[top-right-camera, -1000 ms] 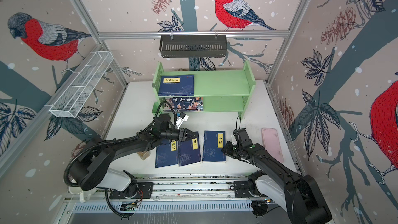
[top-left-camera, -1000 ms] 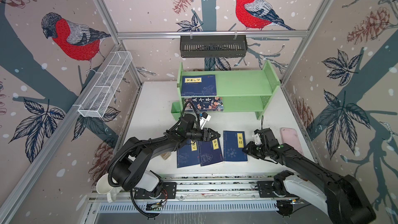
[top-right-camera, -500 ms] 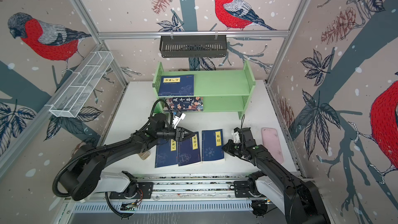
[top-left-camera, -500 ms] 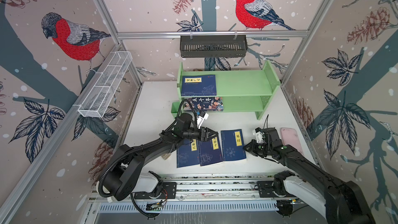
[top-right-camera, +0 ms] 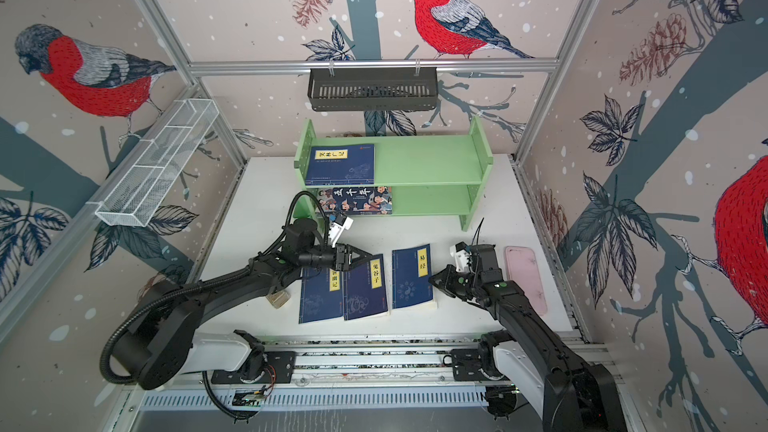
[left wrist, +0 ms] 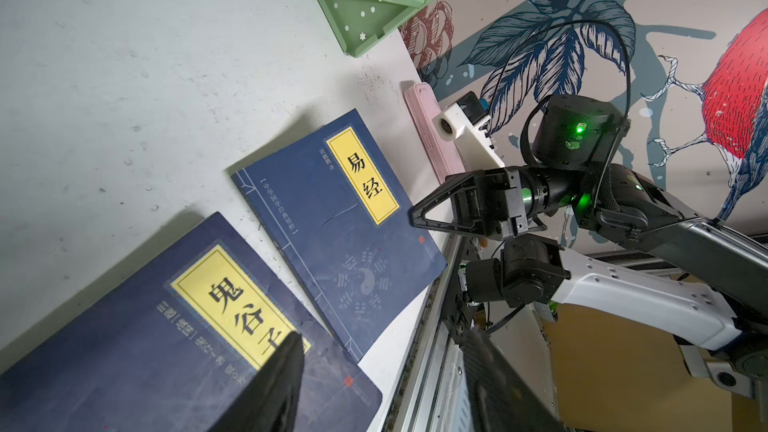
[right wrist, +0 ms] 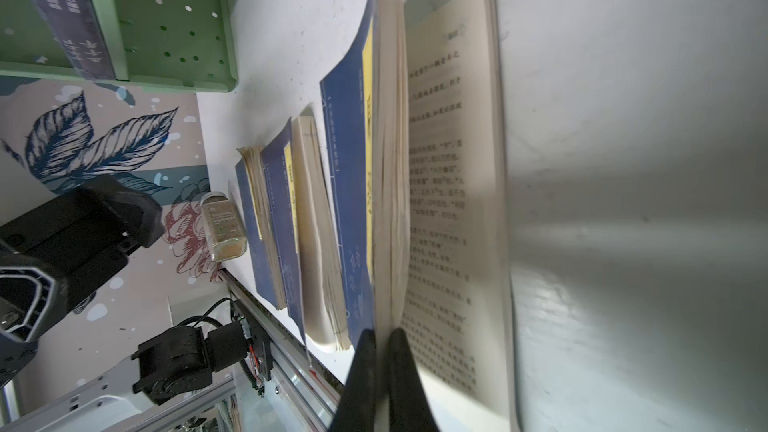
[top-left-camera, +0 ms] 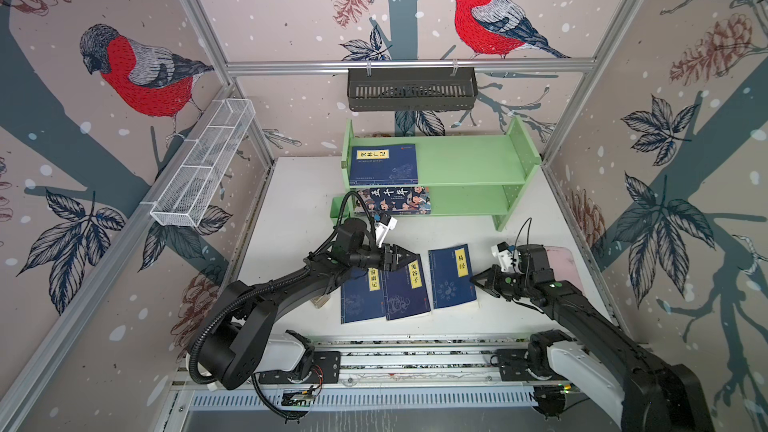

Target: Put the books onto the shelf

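Three navy books lie side by side near the table's front: a left one point(top-left-camera: 360, 295), a middle one point(top-left-camera: 406, 288) and a right one point(top-left-camera: 452, 278). My right gripper point(top-left-camera: 478, 278) is shut on the right book's outer edge. In the right wrist view its fingertips point(right wrist: 376, 351) pinch the cover and a wad of pages point(right wrist: 388, 160), raised off the printed pages point(right wrist: 449, 201) below. My left gripper point(top-left-camera: 409, 259) hovers open over the middle book point(left wrist: 166, 326), holding nothing. The green shelf point(top-left-camera: 469, 160) holds a navy book point(top-left-camera: 383, 164) on top and a cartoon-cover book point(top-left-camera: 394, 200) on its lower tier.
A pink phone point(top-left-camera: 561, 268) lies right of my right wrist. A small jar point(top-left-camera: 321, 301) stands by the left book under my left arm. A black basket point(top-left-camera: 411, 89) hangs on the back rail and a white wire basket point(top-left-camera: 203, 164) on the left wall.
My right gripper has closed on the right book's edge and lifted part of it. The left gripper's jaws have widened above the middle book.
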{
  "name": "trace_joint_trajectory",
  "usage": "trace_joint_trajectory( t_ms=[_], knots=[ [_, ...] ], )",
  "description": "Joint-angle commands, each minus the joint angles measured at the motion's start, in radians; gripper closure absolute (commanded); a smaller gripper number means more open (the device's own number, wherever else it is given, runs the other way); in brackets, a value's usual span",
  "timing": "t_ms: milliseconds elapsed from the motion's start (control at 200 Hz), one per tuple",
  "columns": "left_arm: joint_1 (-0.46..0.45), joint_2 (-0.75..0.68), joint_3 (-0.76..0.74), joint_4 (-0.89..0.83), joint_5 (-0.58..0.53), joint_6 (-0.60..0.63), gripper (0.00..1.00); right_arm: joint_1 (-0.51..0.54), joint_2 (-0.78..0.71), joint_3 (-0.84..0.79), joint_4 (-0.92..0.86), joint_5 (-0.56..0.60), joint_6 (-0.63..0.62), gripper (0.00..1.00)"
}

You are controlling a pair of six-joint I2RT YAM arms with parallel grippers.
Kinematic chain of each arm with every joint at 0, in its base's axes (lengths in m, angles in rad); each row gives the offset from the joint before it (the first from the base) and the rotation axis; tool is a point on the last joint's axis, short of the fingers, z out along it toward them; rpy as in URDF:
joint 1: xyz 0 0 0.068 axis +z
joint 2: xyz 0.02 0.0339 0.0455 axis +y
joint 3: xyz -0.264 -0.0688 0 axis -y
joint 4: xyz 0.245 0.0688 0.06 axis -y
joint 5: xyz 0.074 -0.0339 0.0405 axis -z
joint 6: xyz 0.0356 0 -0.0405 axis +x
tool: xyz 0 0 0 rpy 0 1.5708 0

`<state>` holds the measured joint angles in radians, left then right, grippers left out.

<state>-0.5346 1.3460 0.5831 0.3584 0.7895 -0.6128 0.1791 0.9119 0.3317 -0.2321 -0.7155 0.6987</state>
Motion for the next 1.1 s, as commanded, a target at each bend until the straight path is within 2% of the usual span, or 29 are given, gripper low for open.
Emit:
trace_joint_trajectory(
  t_ms=[0, 210, 395, 765, 1095],
  knots=[
    [0.025, -0.018, 0.007, 0.036, 0.039, -0.003, 0.34, -0.017, -0.012, 0.025, 0.016, -0.081, -0.029, 1.0],
    [0.03, -0.041, -0.017, 0.052, 0.078, -0.01, 0.28, -0.038, -0.041, 0.067, 0.012, -0.151, -0.026, 1.0],
    [0.03, -0.04, -0.043, 0.064, 0.059, -0.042, 0.2, -0.04, -0.054, 0.103, 0.01, -0.196, -0.019, 1.0],
    [0.031, -0.028, -0.098, 0.157, 0.092, -0.127, 0.1, -0.032, -0.127, 0.146, 0.135, -0.32, 0.101, 1.0],
    [0.026, 0.02, -0.112, 0.443, 0.191, -0.389, 0.05, 0.052, -0.16, 0.168, 0.225, -0.294, 0.201, 1.0]
  ],
)
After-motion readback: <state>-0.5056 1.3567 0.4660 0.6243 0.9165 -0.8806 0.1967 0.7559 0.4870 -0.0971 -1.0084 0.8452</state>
